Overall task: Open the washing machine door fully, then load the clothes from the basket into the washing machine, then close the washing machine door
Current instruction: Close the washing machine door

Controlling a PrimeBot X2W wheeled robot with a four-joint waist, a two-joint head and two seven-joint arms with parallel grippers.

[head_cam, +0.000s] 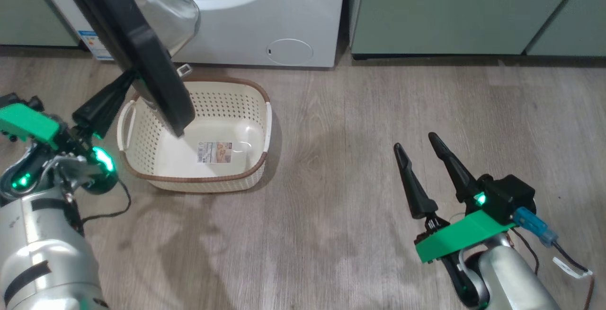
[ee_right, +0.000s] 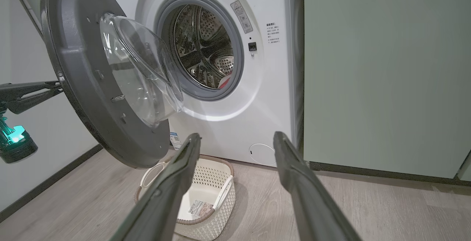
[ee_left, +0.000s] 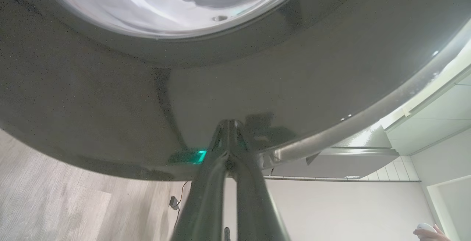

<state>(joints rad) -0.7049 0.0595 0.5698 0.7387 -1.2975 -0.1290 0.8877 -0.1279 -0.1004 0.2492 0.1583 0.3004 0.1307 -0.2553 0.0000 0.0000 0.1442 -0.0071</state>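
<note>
The washing machine (ee_right: 257, 86) stands between pale green cabinets (ee_right: 379, 71), its door (ee_right: 84, 97) swung out at an angle over the floor (head_cam: 341, 196). The basket (head_cam: 227, 101) sits on the floor just in front of the machine, partly under the door's lower edge, with its bottom label showing. The left arm reaches forward, its hand (ee_left: 229, 125) clenched, tips against the door's glossy black outer face. The right hand (head_cam: 414, 141) hovers released, well right of the basket, fingers aimed at the machine. A bit of the red clothes (ee_right: 224, 82) shows low in the drum.
</note>
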